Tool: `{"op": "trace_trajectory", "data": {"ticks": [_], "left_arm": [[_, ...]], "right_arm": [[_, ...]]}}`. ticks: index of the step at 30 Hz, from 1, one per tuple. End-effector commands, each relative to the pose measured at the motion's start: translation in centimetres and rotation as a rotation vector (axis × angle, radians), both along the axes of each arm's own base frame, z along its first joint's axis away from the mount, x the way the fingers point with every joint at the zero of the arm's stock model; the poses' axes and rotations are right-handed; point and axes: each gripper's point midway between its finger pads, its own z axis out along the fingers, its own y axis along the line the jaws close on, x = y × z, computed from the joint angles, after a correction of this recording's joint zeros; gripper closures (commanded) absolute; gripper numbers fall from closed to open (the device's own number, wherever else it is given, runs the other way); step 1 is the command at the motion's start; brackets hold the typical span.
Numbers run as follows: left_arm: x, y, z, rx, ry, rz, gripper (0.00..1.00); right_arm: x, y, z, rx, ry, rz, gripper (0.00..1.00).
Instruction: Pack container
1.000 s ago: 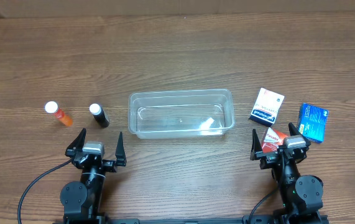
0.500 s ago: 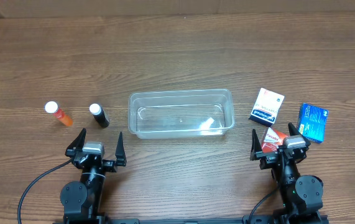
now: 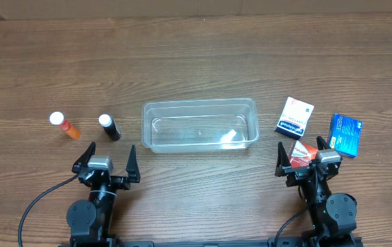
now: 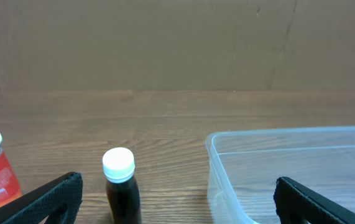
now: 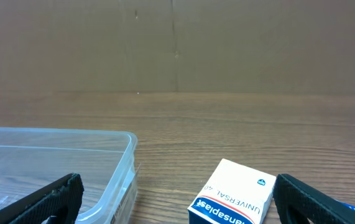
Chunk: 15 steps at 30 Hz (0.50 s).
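The clear plastic container [image 3: 200, 125] sits empty at the table's middle; it also shows in the left wrist view [image 4: 289, 171] and the right wrist view [image 5: 53, 168]. My left gripper [image 3: 106, 160] is open and empty at the front left, in front of a black bottle with a white cap [image 3: 109, 127], which also shows in the left wrist view [image 4: 122, 186]. An orange bottle [image 3: 65, 125] lies further left. My right gripper [image 3: 304, 156] is open and empty at the front right, over a red box [image 3: 303, 152]. A white and blue box [image 3: 295, 116] and a blue box [image 3: 346, 134] lie nearby.
The wooden table [image 3: 196, 62] stretches back to a brown cardboard wall [image 4: 177, 43]. In the right wrist view the white and blue box [image 5: 232, 194] lies just ahead between my fingers, right of the container's corner.
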Motion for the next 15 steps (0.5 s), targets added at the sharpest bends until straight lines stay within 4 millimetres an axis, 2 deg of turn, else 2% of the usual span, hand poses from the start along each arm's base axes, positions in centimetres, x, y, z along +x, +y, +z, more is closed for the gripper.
{"op": "trace_trajectory", "data": {"ticks": [1, 8, 11, 15], "left_arm": [[-0.1, -0.3, 0.5, -0.087, 0.000, -0.010, 0.00], [-1.1, -0.3, 5.3, -0.082, -0.060, -0.010, 0.00], [-1.2, -0.2, 7.2, -0.079, -0.036, -0.005, 0.00], [0.2, -0.1, 9.4, -0.076, 0.056, 0.001, 0.00]], "right_arm": [[-0.3, 0.2, 1.4, 0.021, -0.030, 0.010, 0.00], [0.0, -0.2, 5.4, 0.020, -0.036, -0.013, 0.00], [1.3, -0.1, 7.0, 0.009, 0.024, -0.020, 0.00], [3.7, 0.3, 8.3, -0.014, 0.151, -0.021, 0.00]]}}
